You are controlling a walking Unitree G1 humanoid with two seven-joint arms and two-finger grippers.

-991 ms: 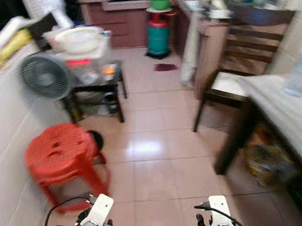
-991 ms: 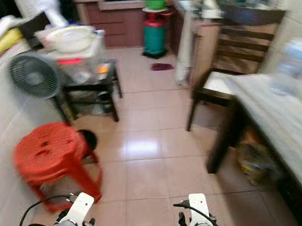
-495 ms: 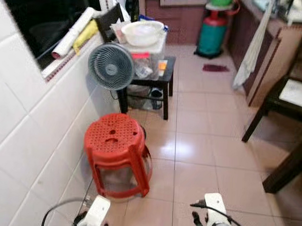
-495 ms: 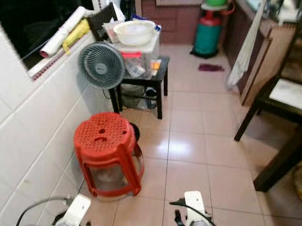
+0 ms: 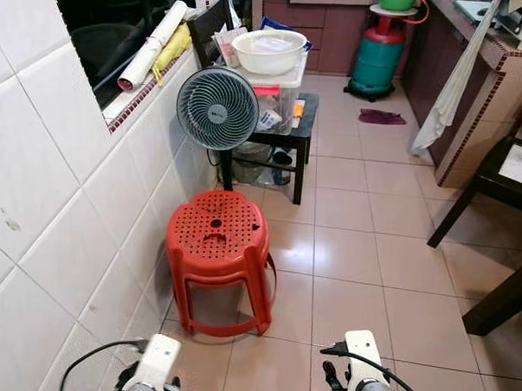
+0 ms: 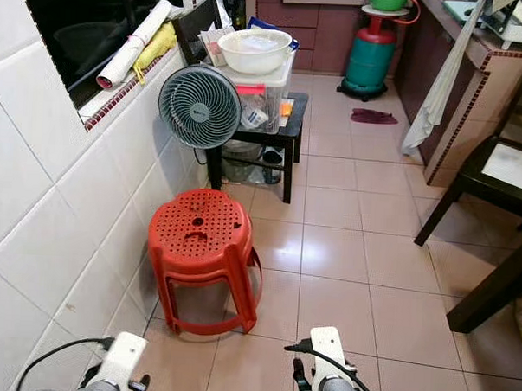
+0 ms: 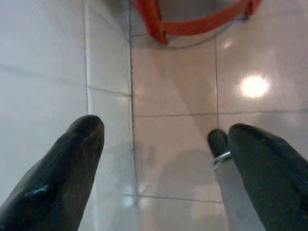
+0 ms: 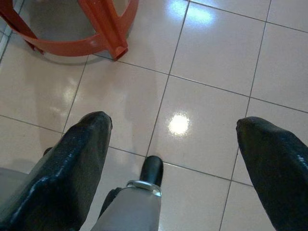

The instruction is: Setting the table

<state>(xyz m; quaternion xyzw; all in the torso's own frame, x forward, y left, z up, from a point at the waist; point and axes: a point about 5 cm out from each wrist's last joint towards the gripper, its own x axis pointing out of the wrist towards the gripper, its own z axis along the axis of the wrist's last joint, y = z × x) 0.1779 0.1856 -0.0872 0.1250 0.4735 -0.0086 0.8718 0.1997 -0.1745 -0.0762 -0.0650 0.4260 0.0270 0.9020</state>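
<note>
A dark wooden table shows just a leg (image 5: pixel 501 299) at the right edge, and a dark chair (image 5: pixel 497 175) stands beside it. A white bowl (image 5: pixel 269 50) sits on a clear plastic box on a black side table (image 5: pixel 304 121) by the wall. Both arms hang low, their wrists at the bottom of the head views: left arm (image 5: pixel 155 371), right arm (image 5: pixel 358 383). My left gripper (image 7: pixel 166 130) is open over bare floor tiles beside the tiled wall. My right gripper (image 8: pixel 174 122) is open over the floor near the red stool's base (image 8: pixel 103 33). Neither holds anything.
A red plastic stool (image 5: pixel 217 245) stands close ahead on the left, against the white tiled wall (image 5: pixel 62 195). Behind it is a grey fan (image 5: pixel 217 109). A green gas cylinder (image 5: pixel 377 58) and a hanging white cloth (image 5: pixel 456 91) are farther back. Open tiled floor (image 5: pixel 354 251) runs down the middle.
The camera has swung left: the table and chair slid toward the right edge, and the wall, stool and fan came to the centre-left. The picture is sharper now. Both arms still hang low.
</note>
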